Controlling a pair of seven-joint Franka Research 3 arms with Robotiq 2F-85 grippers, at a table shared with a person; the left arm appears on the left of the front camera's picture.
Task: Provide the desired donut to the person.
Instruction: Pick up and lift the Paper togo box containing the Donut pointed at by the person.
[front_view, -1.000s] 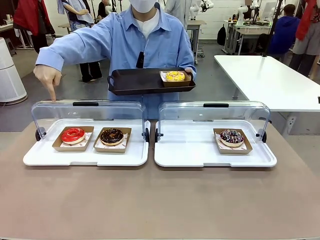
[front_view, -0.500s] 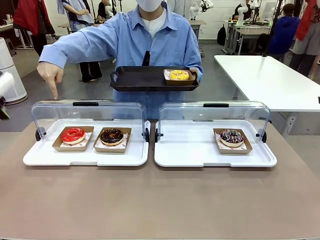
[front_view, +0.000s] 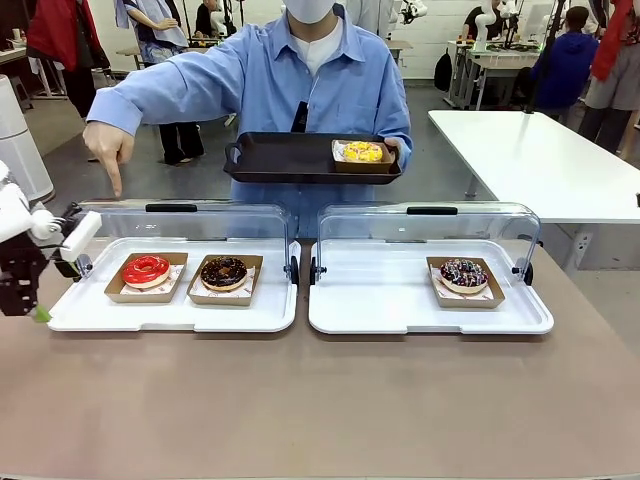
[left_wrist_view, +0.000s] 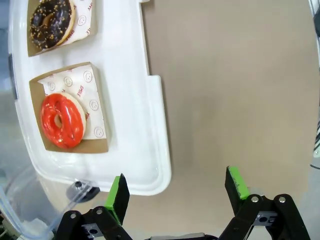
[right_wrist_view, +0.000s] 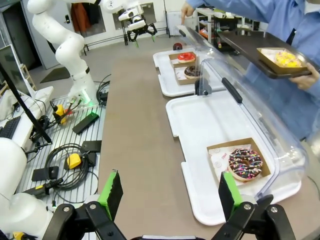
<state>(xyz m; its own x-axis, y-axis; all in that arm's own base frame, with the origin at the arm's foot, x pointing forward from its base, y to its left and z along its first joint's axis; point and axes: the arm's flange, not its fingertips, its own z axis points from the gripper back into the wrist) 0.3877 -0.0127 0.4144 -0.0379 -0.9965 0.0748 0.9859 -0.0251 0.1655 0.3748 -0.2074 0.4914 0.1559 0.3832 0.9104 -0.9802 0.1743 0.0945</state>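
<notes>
The person (front_view: 300, 80) stands at the far side and points a finger (front_view: 116, 182) down over the left end of the left display case. Below that finger a red-glazed donut (front_view: 146, 269) (left_wrist_view: 62, 120) lies in a paper tray, with a chocolate donut (front_view: 223, 271) beside it. A sprinkled donut (front_view: 463, 273) (right_wrist_view: 245, 163) lies in the right case. The person's other hand holds a black tray (front_view: 290, 160) carrying a yellow donut (front_view: 362, 151). My left gripper (front_view: 33, 305) (left_wrist_view: 177, 190) hovers open just off the left case's outer corner, apart from the red donut. My right gripper (right_wrist_view: 170, 192) hangs open high above the table.
Both white trays (front_view: 180, 318) (front_view: 400, 315) have clear lids (front_view: 180, 225) raised at the back. A white table (front_view: 540, 160) stands at the far right. Cables and tools lie on a metal workbench beside the table. The brown tabletop (front_view: 320, 400) stretches in front of the cases.
My left arm has come in from the left edge to the left case's corner. The person has shifted the black tray a little to the right and keeps pointing.
</notes>
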